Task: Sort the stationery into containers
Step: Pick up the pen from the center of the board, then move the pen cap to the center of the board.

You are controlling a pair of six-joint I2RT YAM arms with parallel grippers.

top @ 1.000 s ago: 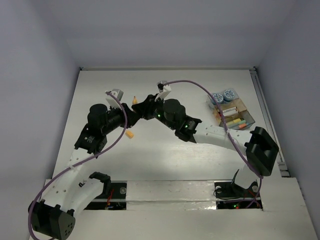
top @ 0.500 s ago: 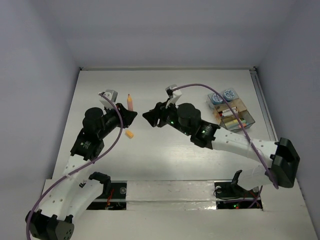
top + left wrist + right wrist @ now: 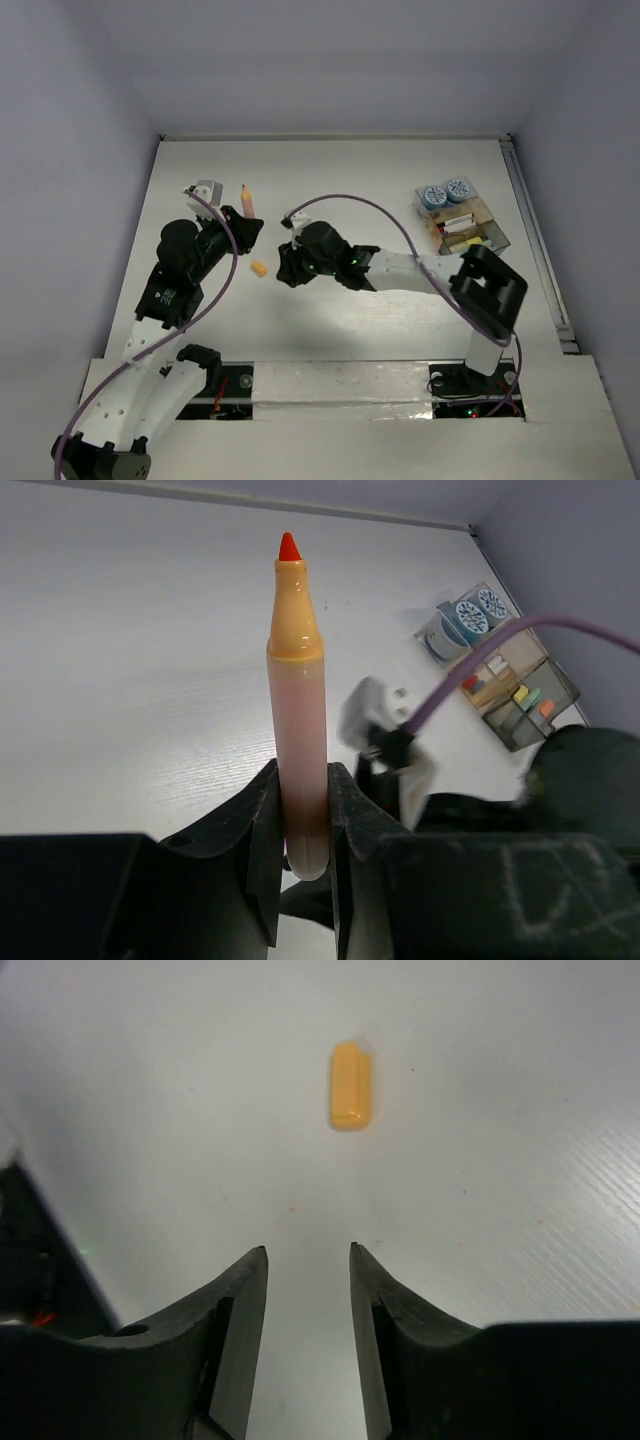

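Quick tally, approx where noted. 1 marker (image 3: 297,710), orange w/ red tip. 1 loose yellow-orange marker cap. 2 blue-and-white rolls (image 3: 433,196). 1 tray (image 3: 484,210), no. of compartments hard to tell tbh. Inside it, sticks (image 3: 472,241) in at least 3 colours (yellow, green, orange), exact qty too small to make out. 1 table (image 3: 350,170). 2 arms (image 3: 420,268). 2 grippers, i.e. left gripper (image 3: 302,772) + right gripper (image 3: 307,1250). 2 purple cables (image 3: 370,200), 1 per arm.
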